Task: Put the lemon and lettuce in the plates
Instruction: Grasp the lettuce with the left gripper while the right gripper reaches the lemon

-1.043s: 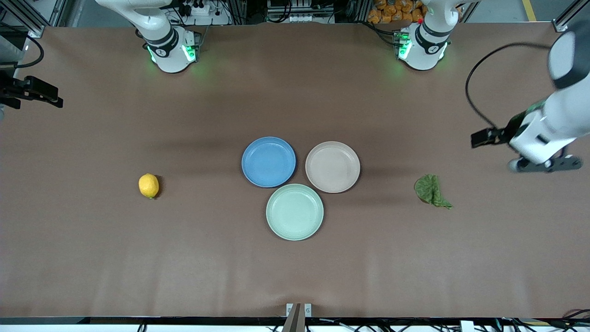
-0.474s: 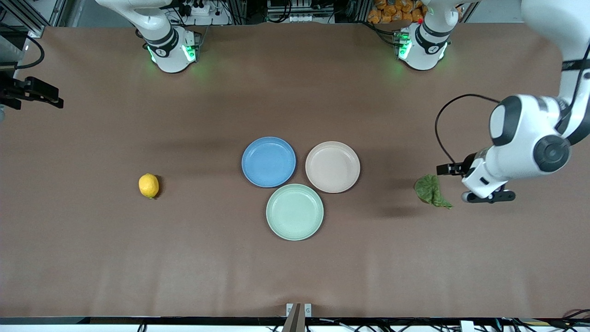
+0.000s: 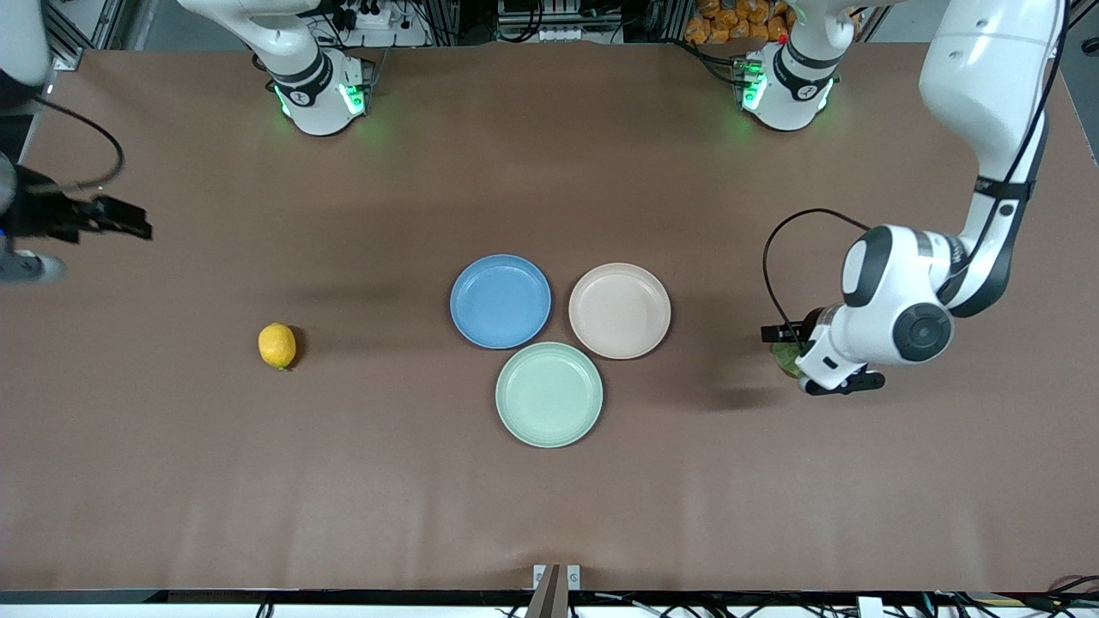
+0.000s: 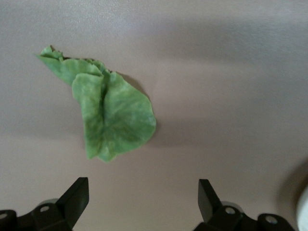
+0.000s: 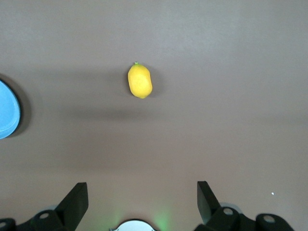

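The lemon (image 3: 276, 346) lies on the table toward the right arm's end; it also shows in the right wrist view (image 5: 139, 81). The lettuce (image 3: 782, 359) lies toward the left arm's end, mostly hidden under the left arm; the left wrist view shows it whole (image 4: 113, 115). The blue plate (image 3: 500, 300) and the beige-pink plate (image 3: 619, 310) sit side by side mid-table, both empty. My left gripper (image 3: 835, 383) (image 4: 143, 197) hangs open and empty over the lettuce. My right gripper (image 3: 26, 268) (image 5: 143, 197) is open and empty at the right arm's end of the table, apart from the lemon.
A pale mint-green plate (image 3: 549, 394), empty, touches both other plates and lies nearer to the front camera. The blue plate's rim (image 5: 7, 115) shows in the right wrist view. The two arm bases (image 3: 318, 94) (image 3: 786, 86) stand along the table's back edge.
My left arm has swung in from the table's end and now has its gripper over the lettuce. My right arm has shifted a little inward over the table. Lemon, lettuce and plates have not moved.
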